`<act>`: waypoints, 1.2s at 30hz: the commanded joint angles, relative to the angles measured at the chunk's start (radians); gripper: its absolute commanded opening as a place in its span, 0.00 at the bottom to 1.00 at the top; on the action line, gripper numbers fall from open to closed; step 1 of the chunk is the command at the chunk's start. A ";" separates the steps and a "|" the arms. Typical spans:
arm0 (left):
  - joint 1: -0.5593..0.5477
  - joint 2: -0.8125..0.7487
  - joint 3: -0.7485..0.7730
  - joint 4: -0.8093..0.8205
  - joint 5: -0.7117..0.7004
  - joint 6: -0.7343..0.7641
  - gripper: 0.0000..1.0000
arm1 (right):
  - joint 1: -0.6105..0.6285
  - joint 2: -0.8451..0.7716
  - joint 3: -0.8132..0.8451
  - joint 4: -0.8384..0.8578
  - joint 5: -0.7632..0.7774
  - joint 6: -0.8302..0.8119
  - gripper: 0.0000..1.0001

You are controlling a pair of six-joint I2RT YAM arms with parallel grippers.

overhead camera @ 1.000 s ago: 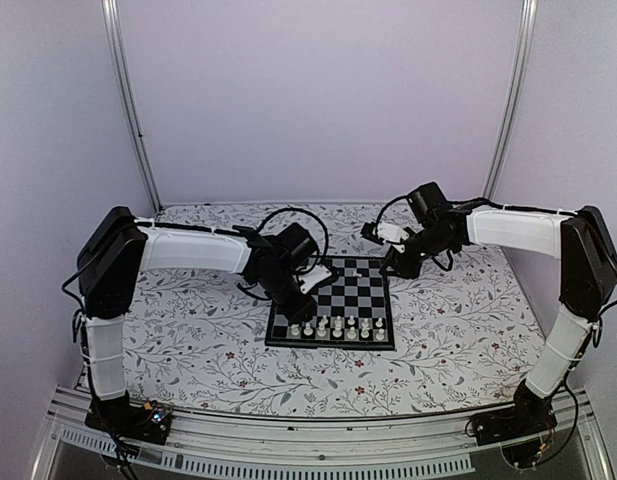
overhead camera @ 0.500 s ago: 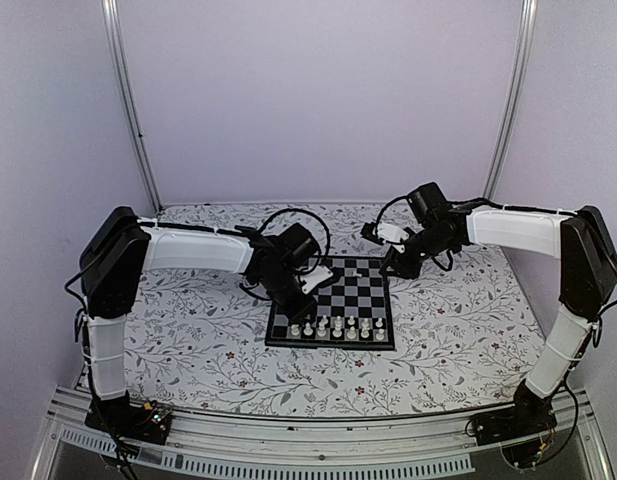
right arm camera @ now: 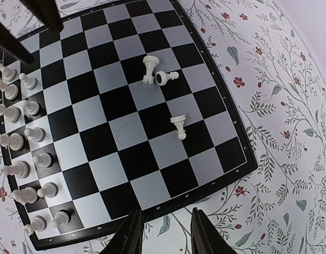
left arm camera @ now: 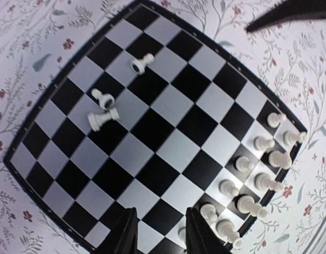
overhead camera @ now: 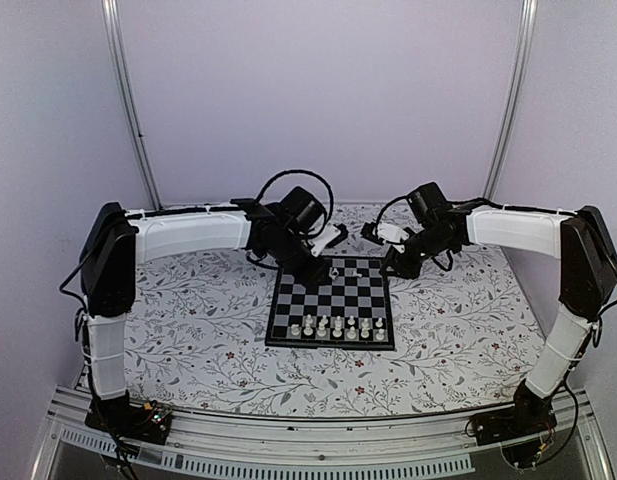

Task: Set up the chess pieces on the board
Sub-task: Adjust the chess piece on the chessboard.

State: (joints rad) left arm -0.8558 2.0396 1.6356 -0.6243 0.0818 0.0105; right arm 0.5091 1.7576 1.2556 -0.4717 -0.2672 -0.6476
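The floral tabletop [overhead camera: 188, 330] carries the board [overhead camera: 360, 292] near its middle, a little toward the far edge; most chess pieces [overhead camera: 336, 326] stand in rows on the board's side facing the near edge, while three fallen pieces [right arm camera: 165, 77] lie on its far side. The left gripper [left arm camera: 160, 233] and the right gripper [right arm camera: 164, 233] both hang above the board, fingers apart and empty. The fallen pieces look light, hard and smooth, ready to roll, so I would pinch one across its narrow neck.

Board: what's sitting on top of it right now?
On the board: standing white pieces lined along the near edge, three toppled pieces near the far side. In the top view the left tool covers the far-left corner squares.
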 commanded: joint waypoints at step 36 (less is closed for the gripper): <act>0.138 0.342 0.286 0.127 0.095 -0.247 0.23 | -0.004 0.021 -0.009 -0.014 0.003 -0.012 0.33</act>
State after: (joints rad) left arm -0.7280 2.3680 1.9072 -0.5137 0.1509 -0.2253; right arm 0.5091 1.7576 1.2556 -0.4717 -0.2661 -0.6518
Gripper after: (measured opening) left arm 0.261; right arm 0.329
